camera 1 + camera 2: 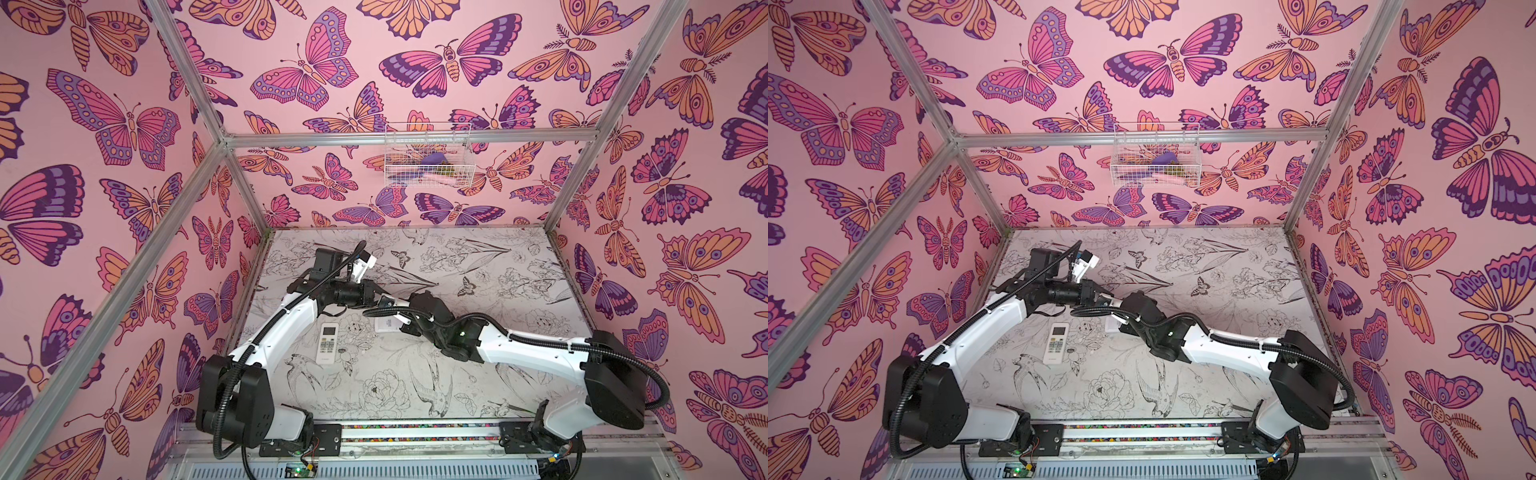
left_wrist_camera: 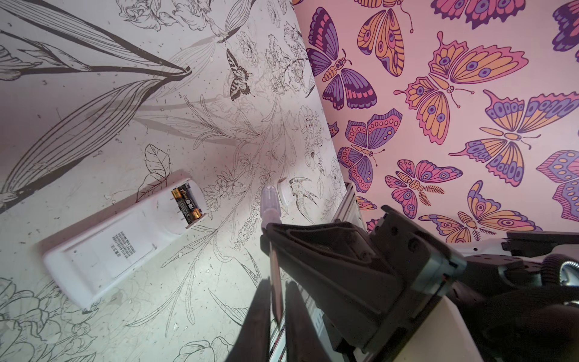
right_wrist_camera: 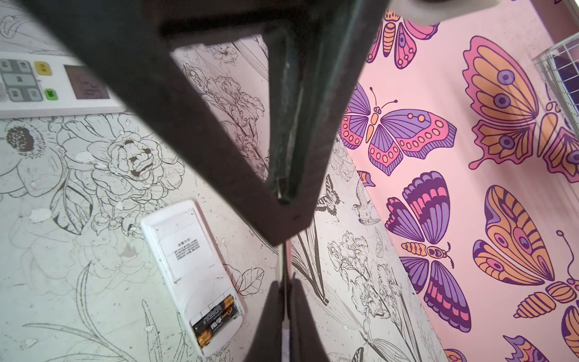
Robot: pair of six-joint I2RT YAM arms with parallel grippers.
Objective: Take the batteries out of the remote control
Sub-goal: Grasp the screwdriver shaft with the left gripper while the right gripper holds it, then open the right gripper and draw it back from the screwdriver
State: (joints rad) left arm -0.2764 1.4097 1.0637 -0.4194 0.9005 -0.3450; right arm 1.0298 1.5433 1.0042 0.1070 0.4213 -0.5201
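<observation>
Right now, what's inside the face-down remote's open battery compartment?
Two batteries lie side by side in the remote. They cover whatever lies beneath them, so that cannot be seen.

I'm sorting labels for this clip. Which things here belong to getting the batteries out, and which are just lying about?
In the job:
- face-down remote, back open
- two batteries inside it
- screwdriver, gripped in the jaws of both the left gripper and the right gripper

Lying about:
- face-up remote, untouched
- wire basket on the back wall
</observation>
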